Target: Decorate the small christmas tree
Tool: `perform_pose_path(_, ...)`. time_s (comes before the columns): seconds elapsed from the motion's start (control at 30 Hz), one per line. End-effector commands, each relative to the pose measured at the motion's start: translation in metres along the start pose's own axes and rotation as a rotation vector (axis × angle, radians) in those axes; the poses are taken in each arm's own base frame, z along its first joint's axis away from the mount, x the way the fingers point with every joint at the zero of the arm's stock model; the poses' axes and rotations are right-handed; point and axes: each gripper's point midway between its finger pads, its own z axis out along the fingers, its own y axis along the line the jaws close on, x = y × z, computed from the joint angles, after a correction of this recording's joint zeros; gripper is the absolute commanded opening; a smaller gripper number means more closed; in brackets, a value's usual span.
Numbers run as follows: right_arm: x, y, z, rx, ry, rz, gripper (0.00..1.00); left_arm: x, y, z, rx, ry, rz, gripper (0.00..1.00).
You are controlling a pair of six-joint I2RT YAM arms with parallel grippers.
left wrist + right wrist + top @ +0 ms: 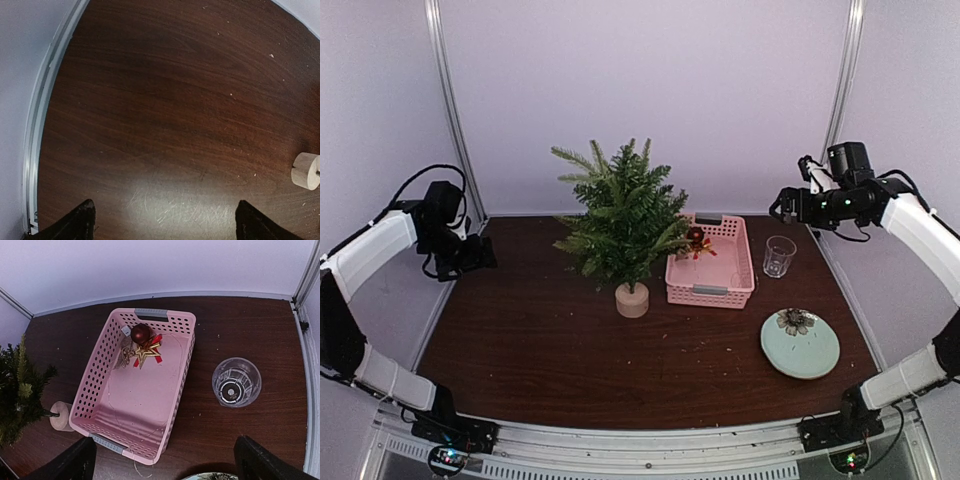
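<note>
Your tree [625, 215] stands straight up, tip high, on the table [570, 370], nearer its back edge. It is green and bushy, on a pale round stump [632, 300]. Your left claw [165, 220] and right claw [165, 457] are wide, empty.

You are getting open desk [540, 350] left and near; the small christmas tree [625, 215], pink basket [712, 292], glass [779, 256] and plate [815, 360] are blocking centre and right.

small christmas tree [625, 215], bushy green, upright on round pale wooden stump, undecorated, table centre
</note>
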Motion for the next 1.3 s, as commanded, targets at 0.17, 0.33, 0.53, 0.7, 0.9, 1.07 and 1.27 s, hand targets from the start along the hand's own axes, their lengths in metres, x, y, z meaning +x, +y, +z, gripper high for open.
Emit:
perform_pose_path(0.17, -0.008, 0.048, 0.077, -0.132, 0.132, 0.011, 0.96, -0.04, -0.028, 0.027, 0.144, -0.044, -0.033, 0.98)
perform_pose_path(0.33, 0.008, 0.089, 0.121, -0.203, 0.234, -0.004, 0.88, -0.044, -0.036, 0.031, 0.192, -0.04, -0.045, 0.98)
perform_pose_path(0.53, 0.038, 0.122, 0.168, -0.246, 0.352, -0.006, 0.74, -0.049, -0.042, 0.029, 0.226, -0.057, -0.048, 0.98)
perform_pose_path(0.7, 0.068, 0.14, 0.198, -0.277, 0.436, 0.013, 0.59, -0.049, -0.041, 0.031, 0.221, -0.049, -0.058, 0.98)
perform_pose_path(0.9, 0.105, 0.144, 0.223, -0.26, 0.506, 0.025, 0.47, -0.047, -0.038, 0.033, 0.206, -0.036, -0.074, 0.98)
perform_pose_path(1.07, 0.114, 0.137, 0.233, -0.225, 0.517, 0.028, 0.31, -0.043, -0.037, 0.035, 0.202, -0.023, -0.074, 0.98)
perform_pose_path(1.27, 0.109, 0.126, 0.233, -0.179, 0.5, 0.028, 0.09, -0.044, -0.037, 0.035, 0.201, -0.019, -0.074, 0.98)
